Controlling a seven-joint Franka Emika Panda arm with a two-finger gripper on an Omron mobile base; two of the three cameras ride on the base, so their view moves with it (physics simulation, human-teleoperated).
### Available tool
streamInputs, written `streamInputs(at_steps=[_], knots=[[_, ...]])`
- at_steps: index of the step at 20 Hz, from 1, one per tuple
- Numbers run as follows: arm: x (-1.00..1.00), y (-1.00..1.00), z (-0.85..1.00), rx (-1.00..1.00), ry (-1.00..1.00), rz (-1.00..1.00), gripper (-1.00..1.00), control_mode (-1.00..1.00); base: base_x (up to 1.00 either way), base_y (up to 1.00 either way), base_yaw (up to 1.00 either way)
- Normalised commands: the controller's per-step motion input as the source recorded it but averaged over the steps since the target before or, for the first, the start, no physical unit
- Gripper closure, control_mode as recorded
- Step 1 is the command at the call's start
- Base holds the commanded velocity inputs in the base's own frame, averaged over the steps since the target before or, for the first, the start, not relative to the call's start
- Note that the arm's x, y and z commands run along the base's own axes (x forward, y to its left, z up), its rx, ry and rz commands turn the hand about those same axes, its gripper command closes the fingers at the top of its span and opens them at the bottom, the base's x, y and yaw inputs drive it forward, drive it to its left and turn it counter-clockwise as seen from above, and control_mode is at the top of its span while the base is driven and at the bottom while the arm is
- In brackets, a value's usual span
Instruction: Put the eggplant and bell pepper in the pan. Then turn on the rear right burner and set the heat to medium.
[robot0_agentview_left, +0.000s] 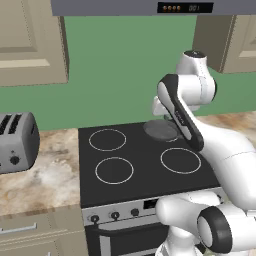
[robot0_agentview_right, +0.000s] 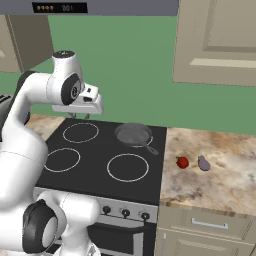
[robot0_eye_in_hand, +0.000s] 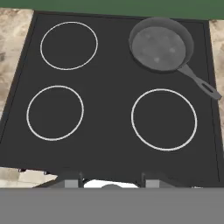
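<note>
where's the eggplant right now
In the right base view the eggplant lies on the counter right of the stove, just right of the bell pepper.

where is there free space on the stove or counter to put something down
Three burner rings lie bare: both left ones and the front right. The pan takes the rear right. Right of the stove, the bell pepper and eggplant sit close together; counter beyond them is bare.

The stovetop (robot0_eye_in_hand: 109, 109) is smooth black glass. The pan (robot0_eye_in_hand: 159, 46) looks like dull grey metal with a dark handle. The counter (robot0_agentview_right: 220, 170) is speckled tan stone. The toaster (robot0_agentview_left: 17, 142) is grey metal. The cabinets (robot0_agentview_right: 220, 40) look like matt beige wood.
</note>
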Motion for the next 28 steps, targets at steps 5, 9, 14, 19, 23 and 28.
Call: streamInputs(at_steps=[5, 9, 14, 19, 23, 28], knots=[[-0.06, -0.17, 0.0, 0.02, -0.06, 0.0, -1.0, -1.0, 0.0, 0.0, 0.0], [-0.18, -0.46, -0.04, 0.08, -0.11, -0.01, -1.0, -1.0, 0.0, 0.0, 0.0], [-0.29, -0.6, -0.14, 0.1, -0.09, -0.02, -1.0, -1.0, 0.0, 0.0, 0.0], [-0.24, -0.67, -0.09, 0.13, -0.04, -0.03, -1.0, -1.0, 0.0, 0.0, 0.0], [-0.16, -0.72, -0.01, 0.16, 0.0, -0.03, -1.0, -1.0, 0.0, 0.0, 0.0], [-0.08, -0.77, 0.0, 0.17, -0.01, -0.06, -1.0, -1.0, 0.0, 0.0, 0.0]])
